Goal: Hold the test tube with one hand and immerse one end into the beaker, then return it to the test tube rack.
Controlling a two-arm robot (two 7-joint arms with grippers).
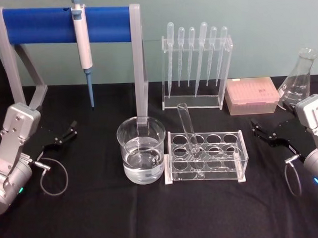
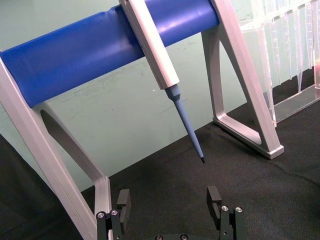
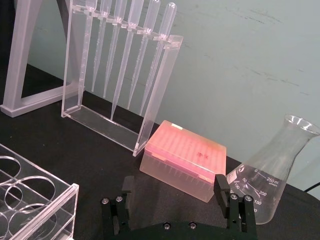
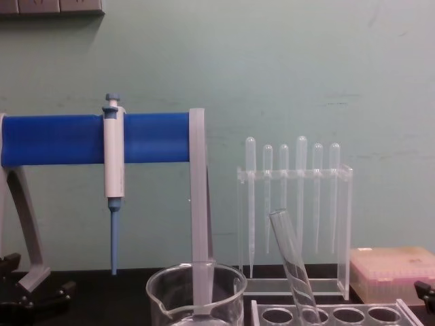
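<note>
Overhead, water in beaker (image 1: 120, 138), test tube (image 1: 188, 129) aslant in rack (image 1: 243, 162).

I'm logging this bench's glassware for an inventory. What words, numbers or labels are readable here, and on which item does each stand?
"250 ml": on the conical flask, seen in the right wrist view.
"50", "100", "150", "200": graduation marks on the same flask.
A dark mark on the lid of the pink tip box: too blurred to read.
Nothing else carries legible text.
</note>
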